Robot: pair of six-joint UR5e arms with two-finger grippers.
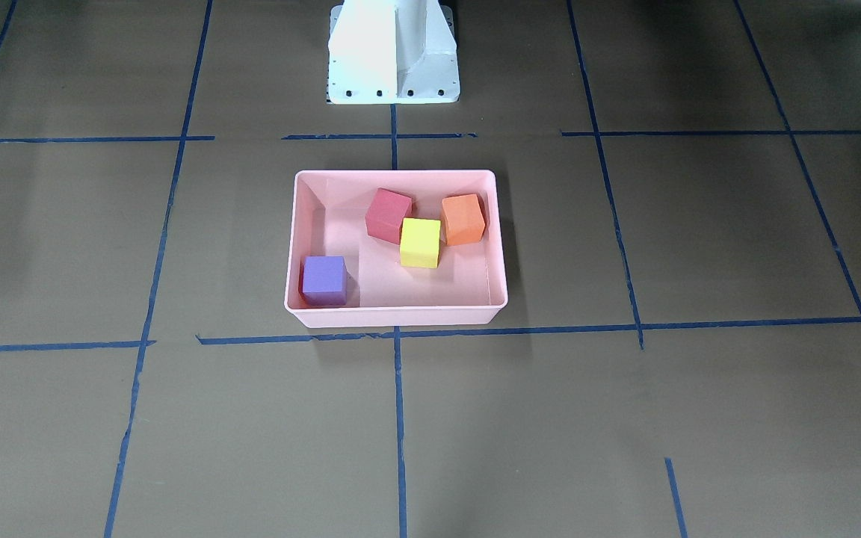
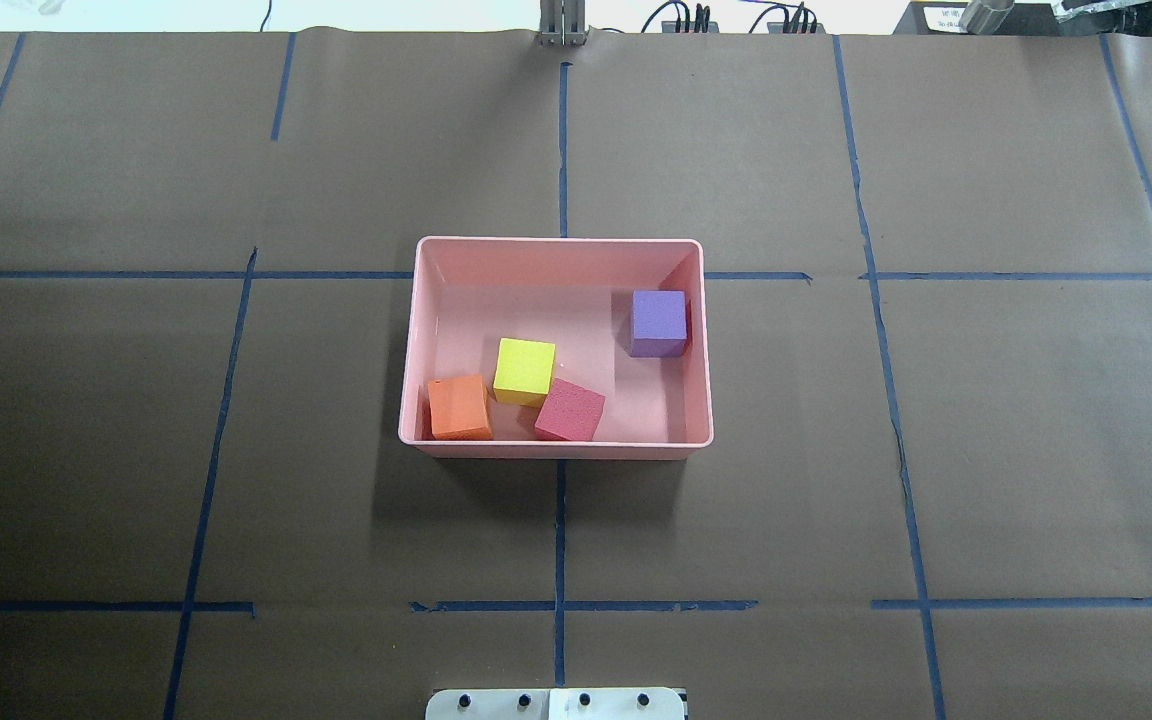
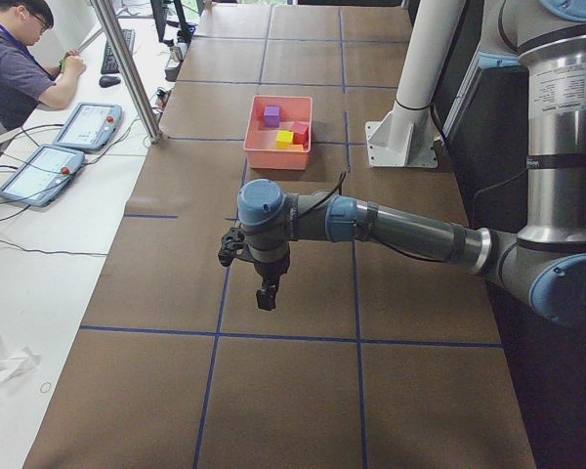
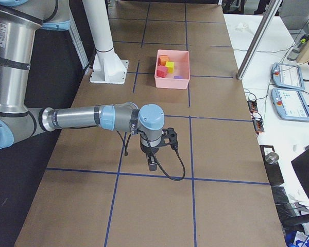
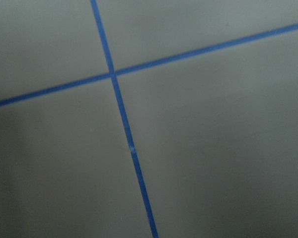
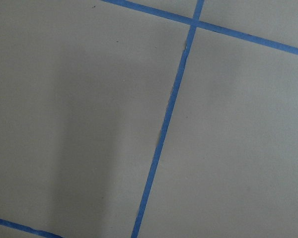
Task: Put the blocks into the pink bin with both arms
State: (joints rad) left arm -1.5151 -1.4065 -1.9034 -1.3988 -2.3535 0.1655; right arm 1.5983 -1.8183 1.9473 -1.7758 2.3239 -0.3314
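Four blocks (image 1: pixel 420 242) lie in pink bin (image 1: pixel 393 173), far from left hand (image 3: pixel 266 299) and right hand (image 4: pixel 152 164), grips untellable

Left gripper (image 3: pixel 267 297), right gripper (image 4: pixel 152 165): side views only, jaws untellable. Pedestal (image 1: pixel 393 52): top cropped. Tape lines (image 5: pixel 125 126): blurred.

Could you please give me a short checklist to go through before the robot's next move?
1. All four cubes are inside the pink bin, namely the purple block, yellow block, red block and orange block: ok.
2. No block is resting on the bin's rim: ok.
3. The left gripper is well away from the bin: ok.
4. The right gripper is well away from the bin: ok.
5. Whether the jaws are open or shut: cannot tell, as the grippers show in the side views only.
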